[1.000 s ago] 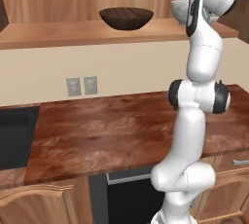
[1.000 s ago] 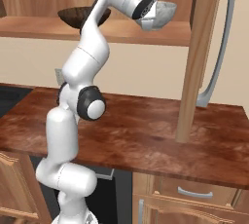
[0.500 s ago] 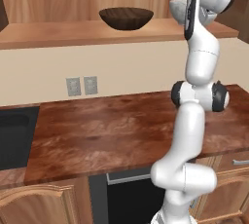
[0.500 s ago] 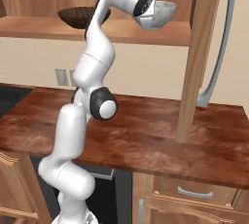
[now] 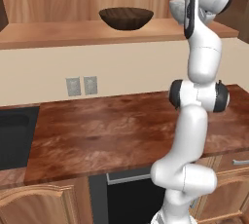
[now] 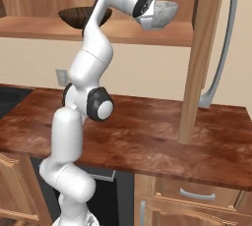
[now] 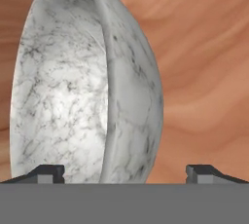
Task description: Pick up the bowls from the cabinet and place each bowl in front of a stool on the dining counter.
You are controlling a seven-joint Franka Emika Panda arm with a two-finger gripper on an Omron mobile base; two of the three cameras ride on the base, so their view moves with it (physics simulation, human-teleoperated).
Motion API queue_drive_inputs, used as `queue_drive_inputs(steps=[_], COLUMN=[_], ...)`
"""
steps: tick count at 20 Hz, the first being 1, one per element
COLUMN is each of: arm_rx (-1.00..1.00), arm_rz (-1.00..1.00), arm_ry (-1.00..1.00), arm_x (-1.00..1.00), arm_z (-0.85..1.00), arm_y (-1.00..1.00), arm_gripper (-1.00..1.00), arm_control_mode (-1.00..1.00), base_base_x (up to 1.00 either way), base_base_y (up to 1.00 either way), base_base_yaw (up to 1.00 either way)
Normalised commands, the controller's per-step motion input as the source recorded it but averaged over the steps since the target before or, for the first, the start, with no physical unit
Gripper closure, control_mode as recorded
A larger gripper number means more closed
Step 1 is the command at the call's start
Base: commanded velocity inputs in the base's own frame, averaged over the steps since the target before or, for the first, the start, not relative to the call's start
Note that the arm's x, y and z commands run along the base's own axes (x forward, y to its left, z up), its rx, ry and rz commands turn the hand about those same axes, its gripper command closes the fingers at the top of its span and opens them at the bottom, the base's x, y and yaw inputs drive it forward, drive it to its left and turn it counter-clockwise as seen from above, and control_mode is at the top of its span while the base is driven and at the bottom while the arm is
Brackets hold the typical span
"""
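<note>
A pale grey speckled bowl [image 7: 82, 86] stands at the right end of the tan cabinet shelf [image 5: 58, 32], and in the hand view its rim runs up between my two fingertips [image 7: 46, 172]. My gripper [image 7: 125, 172] is open, straddling that rim; whether the fingers touch it I cannot tell. From the right base the same bowl [image 6: 166, 12] sits just past my gripper [image 6: 153, 18]. The arm partly covers it in the left base view, leaving an edge of the bowl [image 5: 177, 9]. A wider dark brown bowl [image 5: 126, 17] rests further left on the shelf. The dining counter and stools are out of view.
Below the shelf lies a reddish-brown worktop [image 5: 107, 130] with a black sink [image 5: 12, 130] at its left. Two wall outlets [image 5: 80, 85] sit on the cream wall. The open cabinet door hangs edge-on just right of the bowl, with a curved grey handle [image 6: 224, 48] beyond.
The arm's middle joints have shifted slightly while the hand stayed up at the grey bowl. The jaws are as wide open as before and both bowls have not moved.
</note>
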Motion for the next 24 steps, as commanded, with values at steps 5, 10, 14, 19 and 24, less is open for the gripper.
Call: queue_drive_inputs(steps=[5,10,14,19,24], arm_rx=[0.00,0.00,0.00,0.00,0.00], arm_rz=[0.00,0.00,0.00,0.00,0.00], arm_ry=[0.00,0.00,0.00,0.00,0.00], arm_x=[0.00,0.00,0.00,0.00,0.00], arm_z=[0.00,0.00,0.00,0.00,-0.02], arm_y=[0.00,0.00,0.00,0.00,0.00], arm_gripper=[-1.00,1.00,1.00,1.00,1.00], arm_control_mode=[-1.00,-1.00,-1.00,-1.00,-1.00], base_base_x=[0.00,0.00,0.00,0.00,0.00], base_base_y=[0.00,0.00,0.00,0.00,0.00], base_base_yaw=[0.00,0.00,0.00,0.00,0.00])
